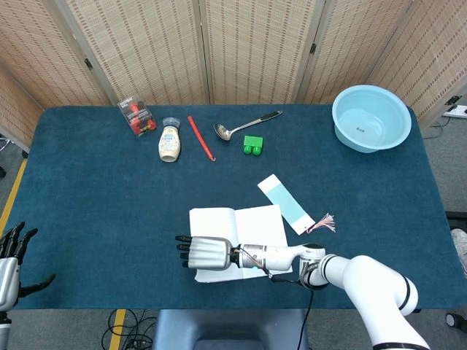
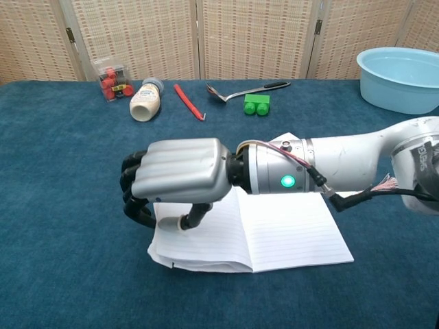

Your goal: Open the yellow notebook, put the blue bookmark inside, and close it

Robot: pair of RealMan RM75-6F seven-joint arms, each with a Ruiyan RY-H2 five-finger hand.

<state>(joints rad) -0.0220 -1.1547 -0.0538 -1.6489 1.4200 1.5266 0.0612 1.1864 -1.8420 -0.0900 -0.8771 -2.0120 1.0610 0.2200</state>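
White pages of the notebook [image 2: 274,229] may spring shut once the right hand [image 2: 175,179], fingers curled and holding nothing, lifts.

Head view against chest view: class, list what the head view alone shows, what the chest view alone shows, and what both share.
Only the head view shows the left hand, off the table's near left corner holding nothing, and the whole blue bookmark with its tassel, touching the notebook.

Only the chest view shows the ruled lines on the notebook's pages and the green light on the right wrist.

Both show the right hand over the open notebook's left page, the mayonnaise bottle, ladle, green block and blue basin.
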